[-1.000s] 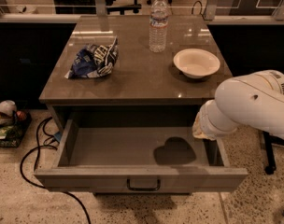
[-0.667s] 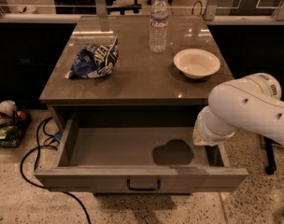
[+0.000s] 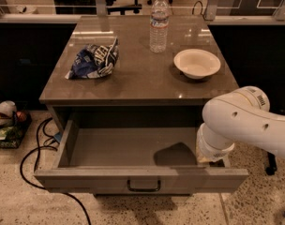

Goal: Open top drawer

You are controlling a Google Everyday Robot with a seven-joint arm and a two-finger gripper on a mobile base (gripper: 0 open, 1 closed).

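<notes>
The grey table (image 3: 142, 86) is the largest thing in view, its top spreading above and behind the gripper (image 3: 212, 157). The top drawer (image 3: 119, 146) stands pulled well out from under that top, its plain grey inside bare and stretching away to the left of the gripper, which sits low at the drawer's right end, just behind the flat front. The white arm (image 3: 241, 118) comes in from the right and bends down over it, covering most of it, so whether the gripper is open or closed cannot be told. A dark shadow (image 3: 175, 154) lies on the drawer floor just to its left. On the table top, a crumpled blue chip bag (image 3: 93, 59) lies far up and to the left, a white bowl (image 3: 197, 63) sits almost straight above, and a clear water bottle (image 3: 159, 25) stands upright beyond that, slightly left. The black bar handle (image 3: 144, 186) is below and to the left, at the middle of the drawer front.
</notes>
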